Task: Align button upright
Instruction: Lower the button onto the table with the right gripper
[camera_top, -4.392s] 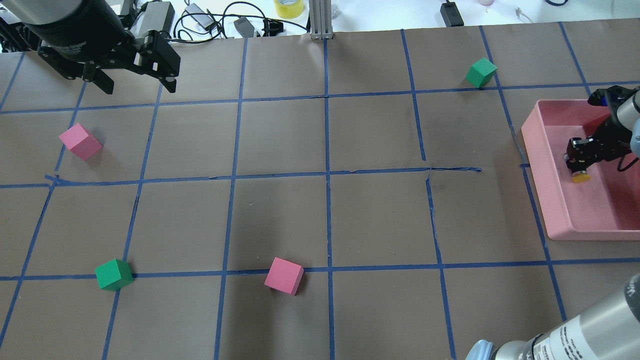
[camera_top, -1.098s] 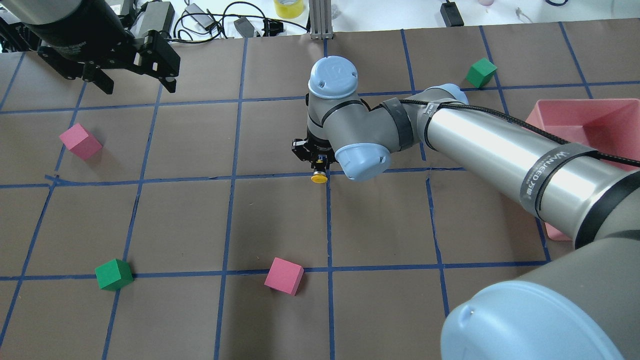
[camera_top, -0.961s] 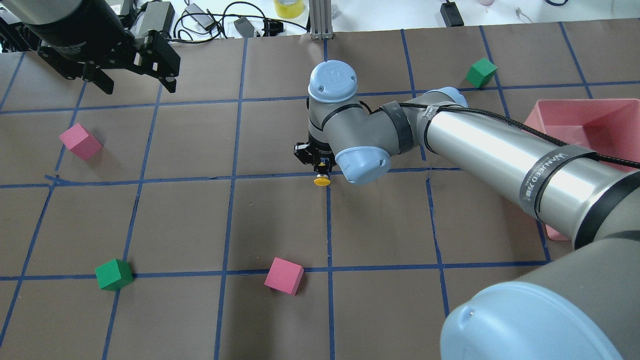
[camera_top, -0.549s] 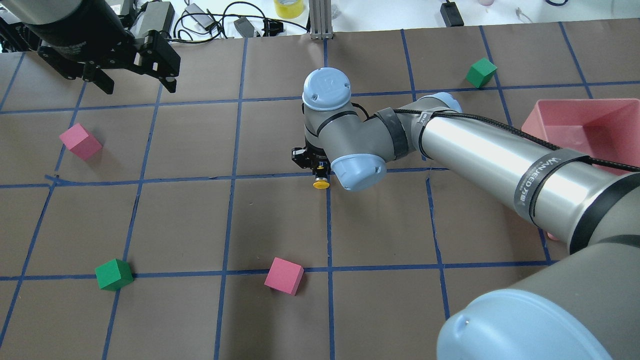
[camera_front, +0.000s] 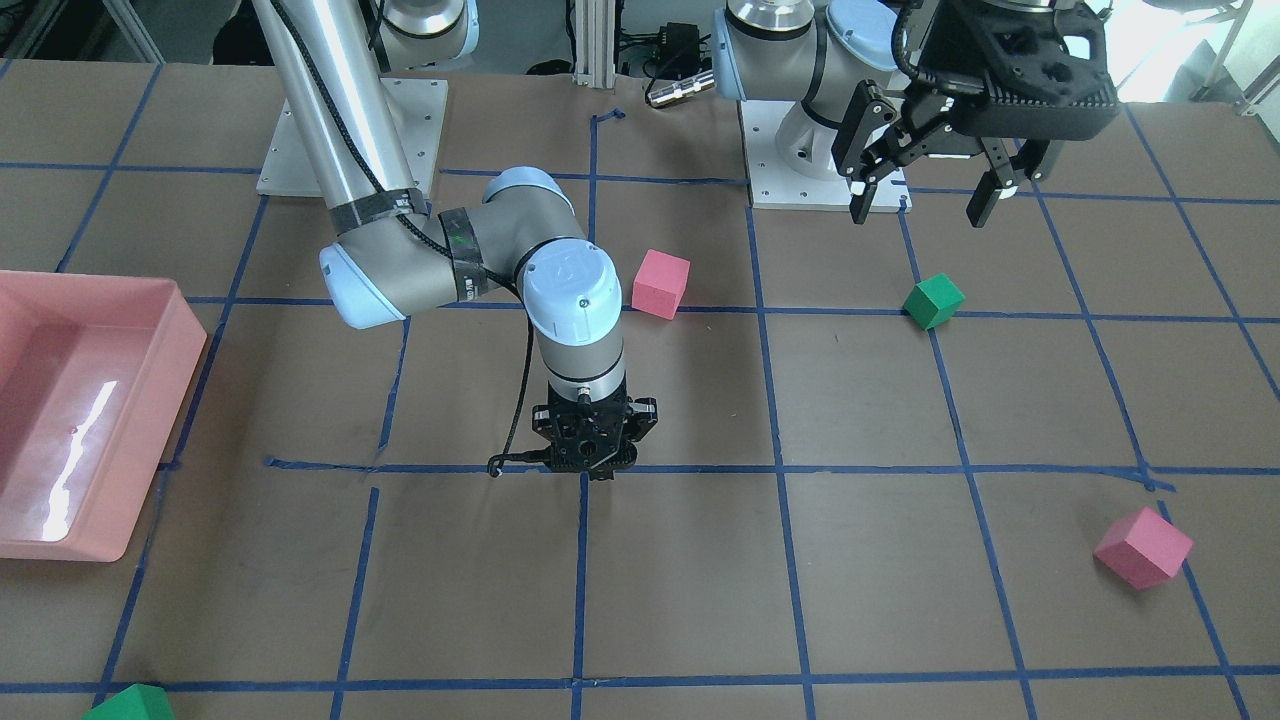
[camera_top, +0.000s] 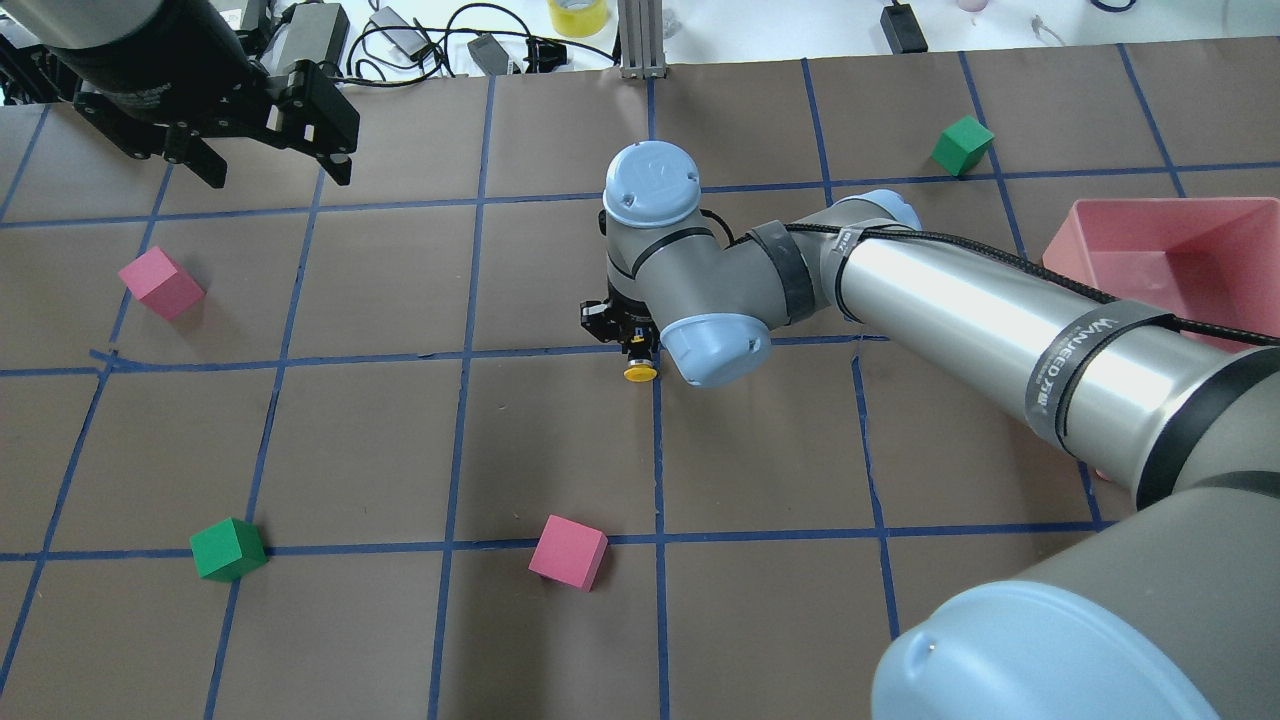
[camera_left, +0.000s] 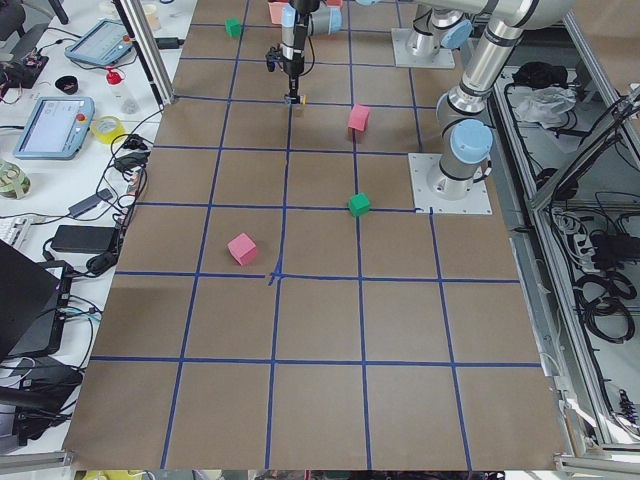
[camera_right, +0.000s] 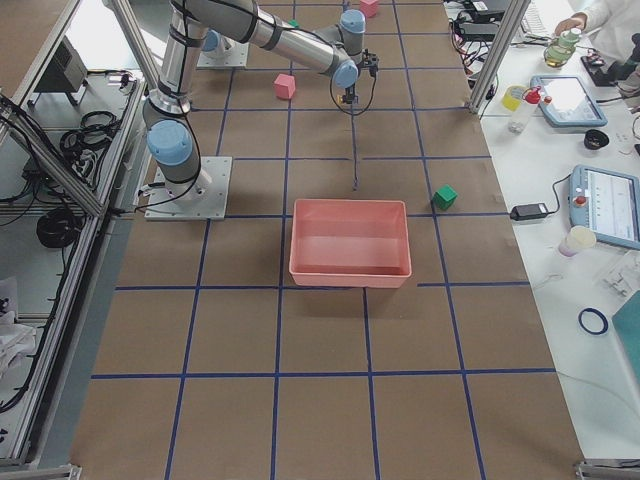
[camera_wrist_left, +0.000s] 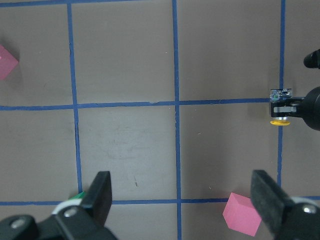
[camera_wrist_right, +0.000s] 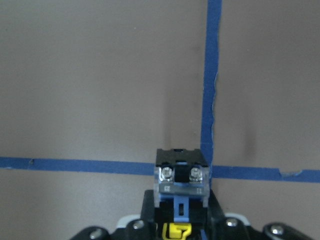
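Our right fingers (camera_wrist_right: 214, 212) are shut tight on the button (camera_top: 640, 373), right by the blue tape cross (camera_wrist_right: 206, 172). Our left fingers (camera_wrist_left: 99, 195) are wide open and hold nothing. If we let go while the button leans, it may tip and roll.

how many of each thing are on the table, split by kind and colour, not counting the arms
pink cubes: 2
green cubes: 2
pink tray: 1
button: 1
total: 6
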